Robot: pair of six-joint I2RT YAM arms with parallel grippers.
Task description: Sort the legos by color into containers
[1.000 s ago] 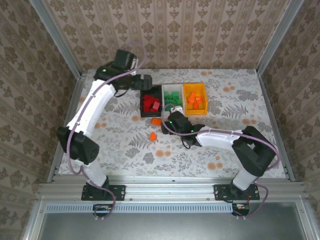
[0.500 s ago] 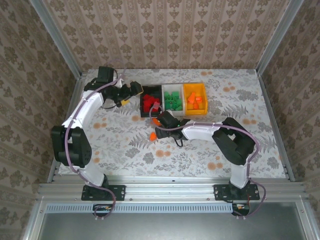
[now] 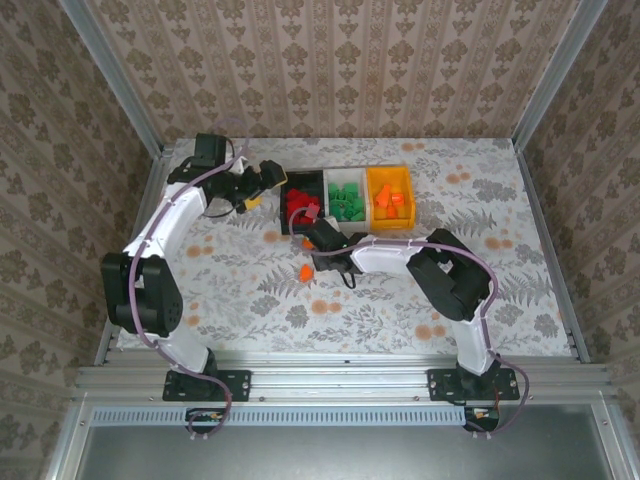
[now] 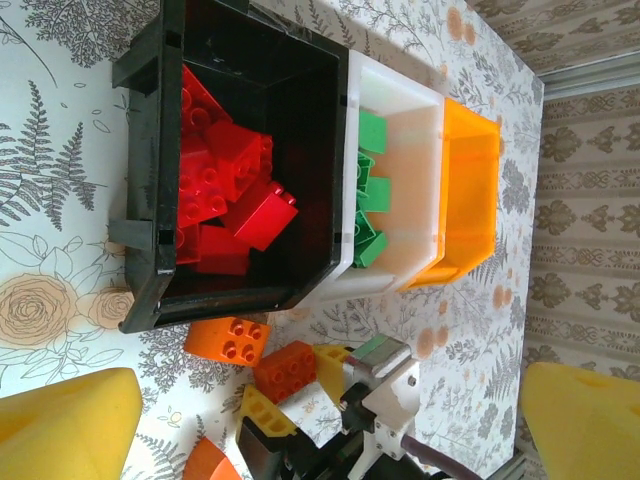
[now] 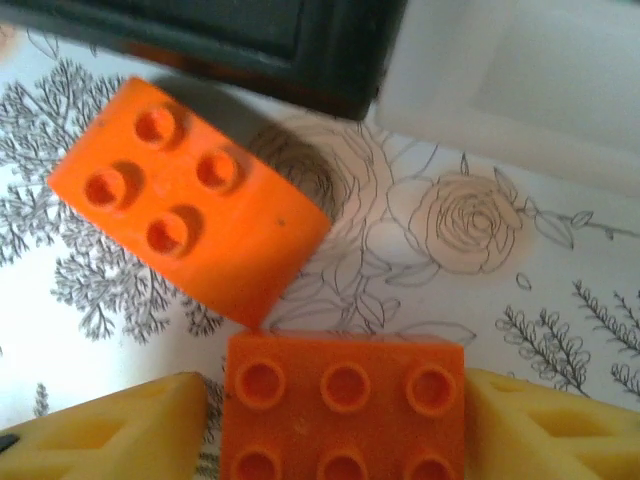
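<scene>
Three bins sit in a touching row near the middle of the counter's far edge. The black bin is at the left end, the white bin in the middle and the orange bin at the right end. The black bin holds red bricks, the white bin holds green bricks, and the orange bin holds orange bricks.

Right pincer is low over the counter, just off the black bin's near wall, by the corner where it meets the white bin. Jaws are narrow, closed in on an orange brick that sits studs-up between the yellow fingers. One finger touches the brick's side. The other is tight beside it, and contact there is hard to tell. The brick's lower part is cut off at the frame edge, so I can't tell if it is off the counter.

A 2x2 brick, also orange, lies on the counter between the gripped one and the black bin's wall. It is skewed, with one corner at or touching the gripped brick's top edge.

A third brick, orange, lies loose on the counter, nearer the near edge and apart from the other two.

Left pincer hangs above the counter just left of the black bin, on the far-left corner side. Jaws are wide with nothing between them. In the left wrist view its yellow tips sit at the two lower corners, with the bin row in between.
</scene>
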